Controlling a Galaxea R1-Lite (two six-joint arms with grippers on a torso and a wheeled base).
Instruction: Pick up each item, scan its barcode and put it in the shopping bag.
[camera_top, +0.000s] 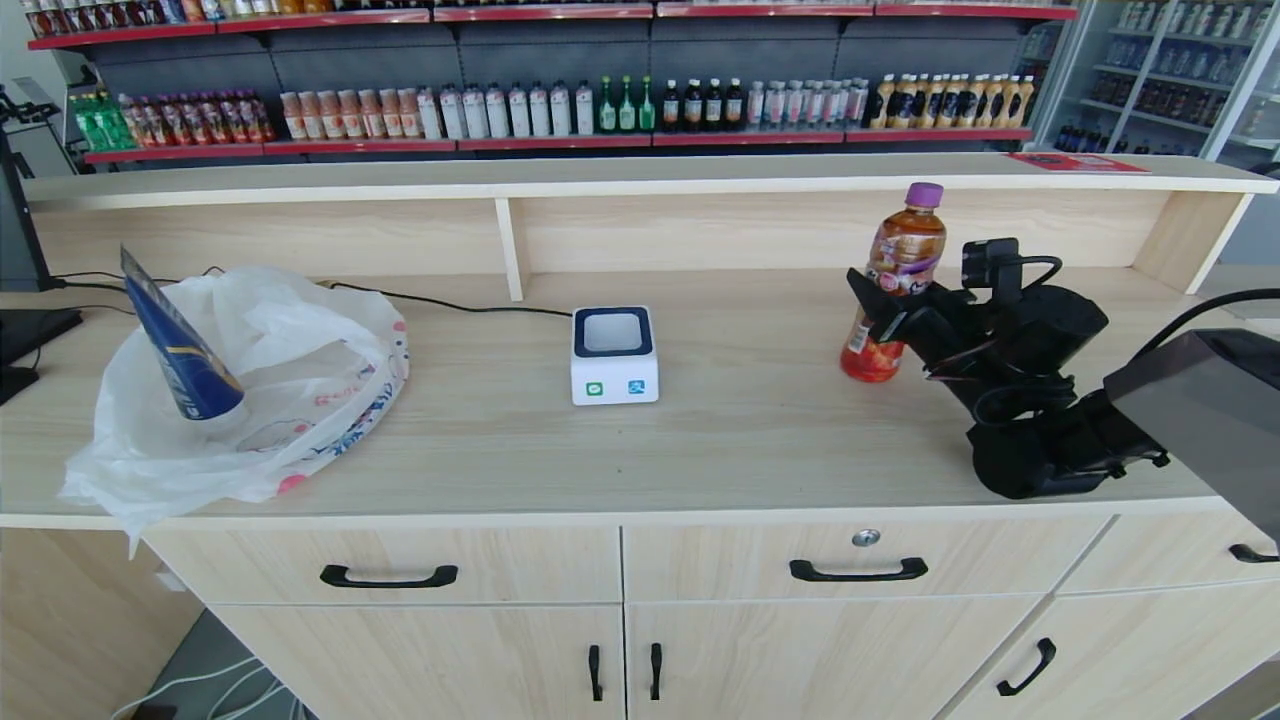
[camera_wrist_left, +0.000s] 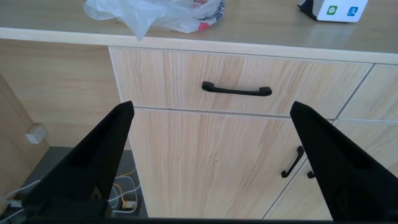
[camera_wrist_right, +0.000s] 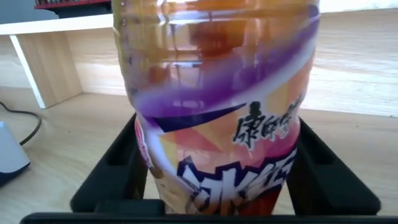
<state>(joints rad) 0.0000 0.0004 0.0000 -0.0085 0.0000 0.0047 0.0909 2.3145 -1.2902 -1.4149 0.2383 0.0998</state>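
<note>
I count 1 shopping bag (camera_top: 300, 340), white plastic, slumped at the counter's left end w/ 1 blue tube (camera_top: 180, 350) standing tilted in it. 1 bottle (camera_top: 905, 245), purple cap, orange drink, is on the right side, clamped by the R gripper (camera_top: 885, 320) round its lower half; can't tell if the base touches the top. 1 scanner (camera_top: 614, 355), a white box, sits mid-counter, well apart from both. L gripper (camera_wrist_left: 211, 107) hangs below the counter edge facing the drawers (camera_wrist_left: 236, 134), jaws spread, nothing in them. Surface: pale wood counter (camera_top: 750, 430), 1 black cable (camera_top: 440, 303) along the back. Behind: shop shelves (camera_top: 560, 140) packed w/ drinks.
</note>
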